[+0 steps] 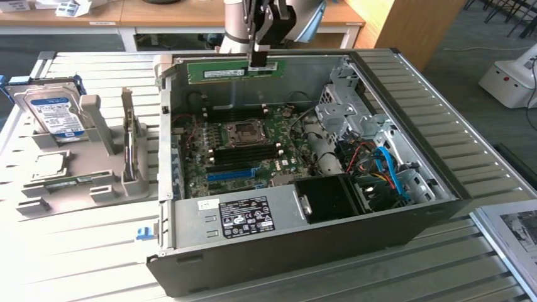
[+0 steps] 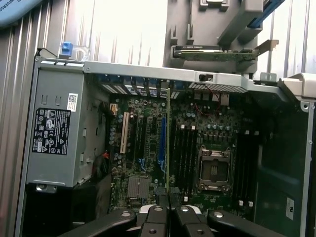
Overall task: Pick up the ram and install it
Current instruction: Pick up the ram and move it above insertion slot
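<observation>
The ram (image 1: 228, 71) is a long green stick with a white label. It hangs level over the motherboard in the open computer case (image 1: 436, 182), with my gripper (image 1: 261, 61) shut on its upper edge. In the wrist view the ram (image 2: 169, 143) shows edge-on as a thin line running out from between my fingertips (image 2: 161, 201), over the green motherboard (image 2: 148, 148). The black memory slots (image 2: 186, 148) lie beside the processor socket (image 2: 215, 170). The same slots (image 1: 243, 151) sit well below the stick in the exterior view.
A grey holder (image 1: 100, 182) on the exterior view's left carries a silver hard drive (image 1: 55, 113), a square processor chip (image 1: 49, 165) and an upright card (image 1: 127, 145). Inside the case are the power supply (image 1: 243, 214), a black fan shroud (image 1: 331, 198), a drive cage (image 1: 348, 107) and loose cables (image 1: 381, 170).
</observation>
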Action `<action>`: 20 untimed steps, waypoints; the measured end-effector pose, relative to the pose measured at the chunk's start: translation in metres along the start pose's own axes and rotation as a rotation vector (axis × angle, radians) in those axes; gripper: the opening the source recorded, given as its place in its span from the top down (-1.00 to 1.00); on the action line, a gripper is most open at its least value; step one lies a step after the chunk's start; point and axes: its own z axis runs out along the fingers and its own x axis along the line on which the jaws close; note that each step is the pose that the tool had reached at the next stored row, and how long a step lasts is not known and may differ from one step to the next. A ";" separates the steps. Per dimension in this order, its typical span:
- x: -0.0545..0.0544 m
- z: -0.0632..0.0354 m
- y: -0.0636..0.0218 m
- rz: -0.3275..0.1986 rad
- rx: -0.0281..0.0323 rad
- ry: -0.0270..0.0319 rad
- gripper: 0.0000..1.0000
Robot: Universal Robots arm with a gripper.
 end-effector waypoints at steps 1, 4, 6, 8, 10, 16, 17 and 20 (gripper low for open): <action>0.000 0.0000 0.0000 0.000 0.0000 0.0000 0.76; 0.000 0.0014 -0.0001 0.000 0.0002 -0.0002 0.76; 0.000 0.0044 -0.0003 0.000 0.0001 0.0000 0.76; 0.000 0.0079 -0.0004 0.000 0.0002 0.0000 0.76; 0.000 0.0114 -0.0006 0.000 0.0003 0.0000 0.76; 0.000 0.0224 -0.0010 0.000 0.0008 0.0001 0.76; 0.000 0.0242 -0.0012 0.000 0.0010 0.0001 0.76; 0.000 0.0298 -0.0014 0.000 0.0014 0.0000 0.76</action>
